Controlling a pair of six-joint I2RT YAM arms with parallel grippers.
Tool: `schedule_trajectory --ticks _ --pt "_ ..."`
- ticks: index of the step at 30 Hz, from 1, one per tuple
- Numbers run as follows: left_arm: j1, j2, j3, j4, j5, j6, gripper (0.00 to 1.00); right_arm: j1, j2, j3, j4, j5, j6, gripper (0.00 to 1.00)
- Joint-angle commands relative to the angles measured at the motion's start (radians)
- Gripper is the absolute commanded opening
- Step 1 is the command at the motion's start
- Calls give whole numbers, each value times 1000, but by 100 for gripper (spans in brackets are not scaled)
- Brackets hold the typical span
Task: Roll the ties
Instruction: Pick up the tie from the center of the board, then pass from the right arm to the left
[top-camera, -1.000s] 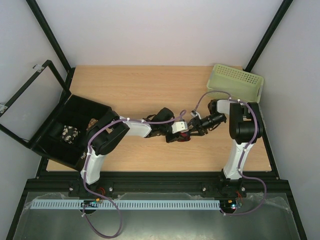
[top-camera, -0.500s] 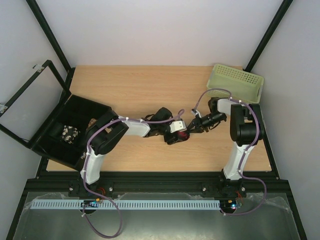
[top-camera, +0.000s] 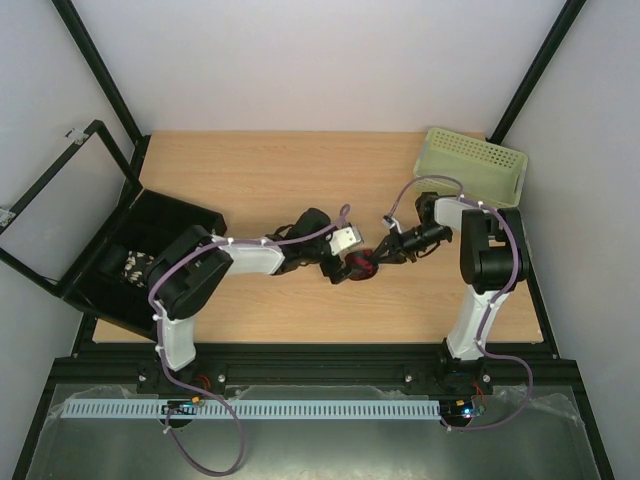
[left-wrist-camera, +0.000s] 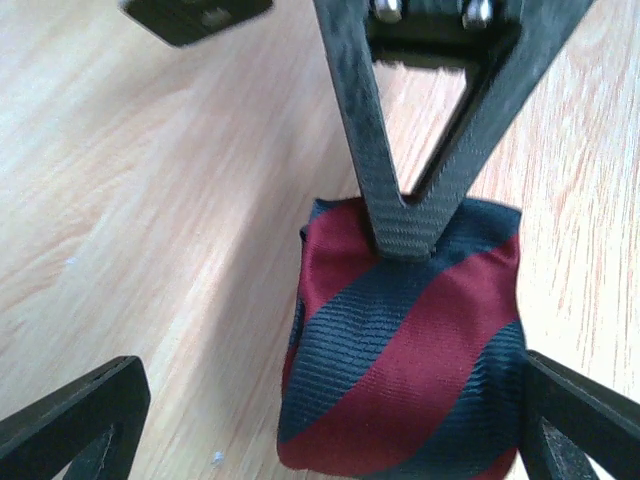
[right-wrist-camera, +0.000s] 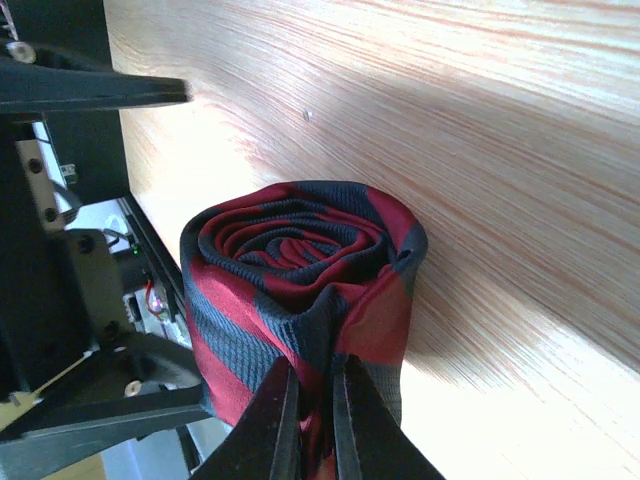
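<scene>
A tie (right-wrist-camera: 300, 280), dark red with navy diagonal stripes, stands rolled into a tight coil on the wooden table (top-camera: 260, 180) at mid-table. My right gripper (right-wrist-camera: 312, 410) is shut on a pinched fold of the coil's outer layer. In the left wrist view the tie (left-wrist-camera: 400, 350) lies between the widely spread fingers of my open left gripper (left-wrist-camera: 330, 435), only the right finger touching it. From above, the tie (top-camera: 361, 264) sits between the left gripper (top-camera: 346, 262) and the right gripper (top-camera: 382, 251).
A pale green perforated basket (top-camera: 472, 165) stands at the back right corner. A black box (top-camera: 140, 260) with its lid (top-camera: 60, 200) swung open sits at the left edge, with a patterned roll (top-camera: 138, 266) inside.
My left gripper has opened, let go of the rolled tie and drawn back slightly to the left. The right gripper has closed on the roll's outer fold.
</scene>
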Motion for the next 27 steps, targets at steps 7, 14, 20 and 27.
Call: schedule_trajectory --ticks 7,14,20,27 --pt "122 -142 112 -182 49 -166 100 7 -54 53 31 -61 75 1" --pt "250 -191 215 -442 225 -163 100 8 -109 146 111 -156 209 1" --pt "411 -160 378 -581 424 -308 99 18 -163 236 287 -233 408 1" --pt "518 -125 509 -690 744 -376 99 61 -240 240 622 -290 684 1"
